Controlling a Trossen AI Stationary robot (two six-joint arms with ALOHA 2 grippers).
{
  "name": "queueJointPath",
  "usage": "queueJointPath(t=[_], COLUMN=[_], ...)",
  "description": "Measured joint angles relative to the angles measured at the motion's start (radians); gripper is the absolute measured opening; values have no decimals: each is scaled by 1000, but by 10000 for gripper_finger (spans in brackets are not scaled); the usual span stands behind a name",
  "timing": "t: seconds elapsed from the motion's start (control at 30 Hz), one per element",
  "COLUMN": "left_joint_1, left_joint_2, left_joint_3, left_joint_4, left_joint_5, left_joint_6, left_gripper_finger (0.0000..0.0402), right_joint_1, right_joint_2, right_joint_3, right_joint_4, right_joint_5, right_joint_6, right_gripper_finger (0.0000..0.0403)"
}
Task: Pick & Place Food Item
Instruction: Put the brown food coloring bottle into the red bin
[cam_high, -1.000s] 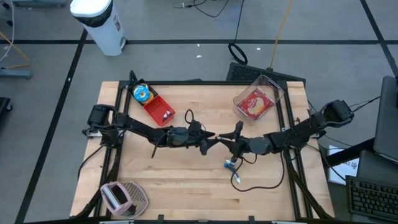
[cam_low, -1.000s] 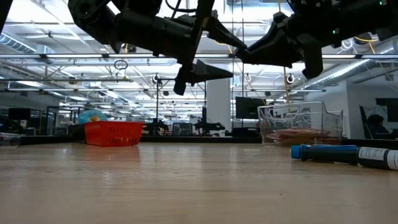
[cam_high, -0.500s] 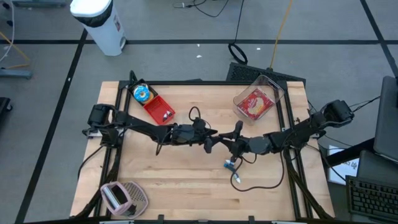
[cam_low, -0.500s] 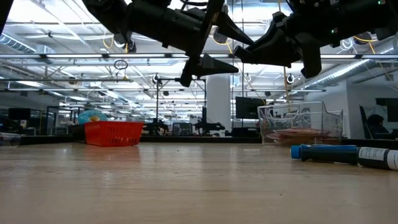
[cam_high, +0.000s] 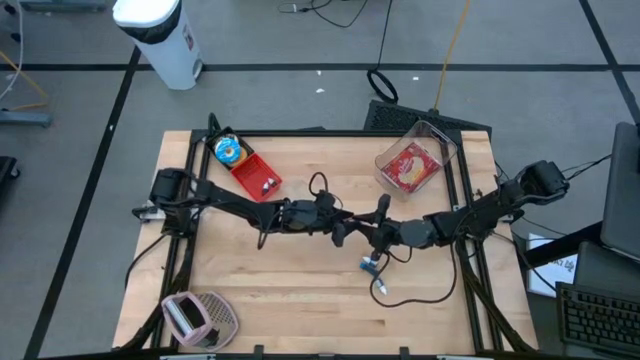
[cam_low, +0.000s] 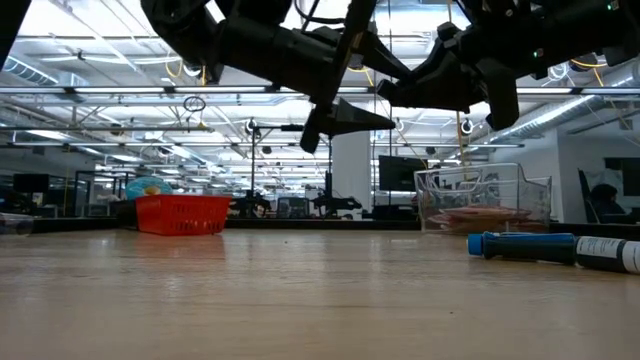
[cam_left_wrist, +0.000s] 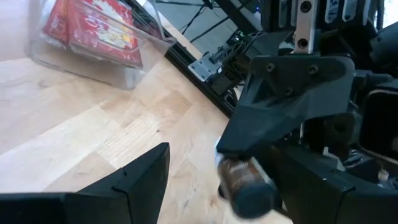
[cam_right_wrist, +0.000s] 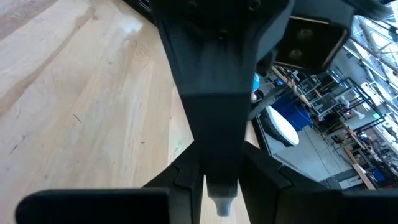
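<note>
I bring my left gripper (cam_high: 343, 226), fingers spread wide, beside my right gripper (cam_high: 378, 232), which pinches a small brown bottle (cam_left_wrist: 244, 184) to pass over.

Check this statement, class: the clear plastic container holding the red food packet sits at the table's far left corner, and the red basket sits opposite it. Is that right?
Not quite. The clear plastic container with the red food packet sits at the table's far right corner, as the high view shows. The red basket is the one on the far left side.
</note>
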Motion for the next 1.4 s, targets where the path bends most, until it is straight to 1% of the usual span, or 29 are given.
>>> queueJointPath(t=[0.07, 0.17, 0.33, 0.53, 0.6, 0.73, 0.8, 0.87, 0.97, 1.07, 1.17, 1.27, 1.33, 1.4], left_joint_1=[1, 4, 14, 33, 45, 59, 61, 61, 55, 36, 6, -23, -40, -57], left_joint_2=[16, 17, 8, 7, 2, -12, -23, -32, -71, -135, -219, -307, -372, -432], left_joint_3=[15, 22, 22, 22, 21, 22, 21, 21, 20, 7, -34, -118, -194, -276], left_joint_4=[4, 0, 12, 5, 0, 5, -5, -11, -76, -171, -210, -203, -204, -172], left_joint_5=[10, 20, 49, 128, 157, 174, 174, 167, 144, 67, -5, -77, -150, -226], left_joint_6=[-2, 0, 21, 62, 82, 108, 126, 143, 172, 215, 260, 263, 240, 207], left_gripper_finger=[264, 235, 162, 69, 65, 65, 65, 65, 65, 65, 65, 65, 65, 65], right_joint_1=[0, 0, -1, 1, 7, 36, 56, 77, 104, 127, 141, 141, 138, 137], right_joint_2=[0, 0, 0, 0, 0, -25, -46, -79, -133, -188, -240, -283, -300, -318], right_joint_3=[0, 0, 0, 0, 0, 0, 0, 0, 0, 0, -18, -61, -93, -130], right_joint_4=[-3, -3, 2, -4, -2, 3, -24, -57, -114, -182, -229, -214, -190, -153], right_joint_5=[0, 0, 2, 5, 14, 125, 167, 188, 189, 190, 190, 190, 189, 189], right_joint_6=[0, 2, 21, 26, 58, 187, 226, 249, 314, 370, 406, 430, 448, 452], right_gripper_finger=[71, 70, 78, 101, 113, 134, 142, 147, 150, 147, 141, 137, 135, 134])
